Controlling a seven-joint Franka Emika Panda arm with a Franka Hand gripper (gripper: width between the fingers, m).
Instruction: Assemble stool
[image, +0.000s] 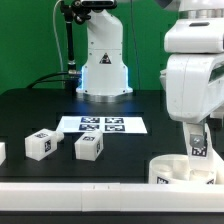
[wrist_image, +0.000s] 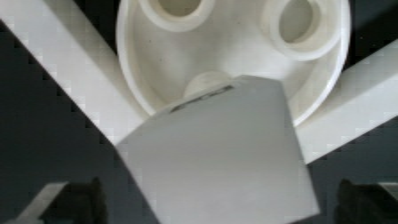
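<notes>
The white round seat (image: 185, 170) lies at the front of the exterior view's right, against the white rails. In the wrist view the seat (wrist_image: 222, 40) shows two oval sockets. My gripper (image: 198, 135) is closing on a white leg block (image: 198, 147) with a tag that stands upright at the seat. In the wrist view the leg (wrist_image: 222, 150) stands between the dark fingers (wrist_image: 365, 200), its lower end near the seat's middle. Whether it touches the seat is unclear. Two more legs (image: 40, 144) (image: 90, 146) lie on the table at the left.
The marker board (image: 102, 124) lies in the middle of the black table. Part of another white piece (image: 2, 152) shows at the left edge. A long white rail (image: 70, 188) runs along the front, and rails (wrist_image: 63, 70) meet in a corner beside the seat. The robot base (image: 103, 60) stands behind.
</notes>
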